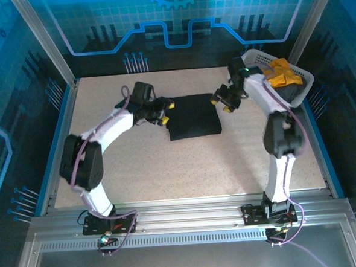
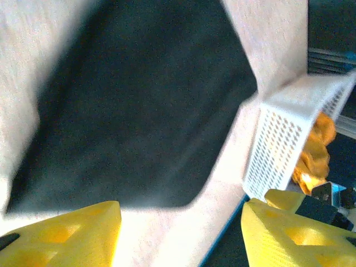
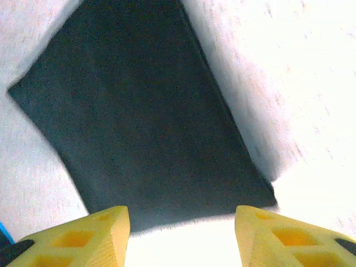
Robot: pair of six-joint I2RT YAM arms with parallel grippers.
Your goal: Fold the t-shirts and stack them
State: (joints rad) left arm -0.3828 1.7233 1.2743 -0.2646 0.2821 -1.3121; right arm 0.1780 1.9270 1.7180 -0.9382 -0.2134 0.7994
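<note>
1 black t-shirt (image 1: 192,115) folded flat, rectangular | left gripper (image 1: 164,114) parted, empty | right gripper (image 1: 220,105) parted, empty

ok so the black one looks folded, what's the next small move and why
Probably bring the left gripper onto the black t-shirt to move it to the left: the black t-shirt lies folded flat, and that gripper and the right gripper stand open and empty at its sides.

Near table (image 1: 186,169) open; basket (image 1: 257,57) fills far-right corner; black t-shirt (image 1: 192,115) centre.
</note>
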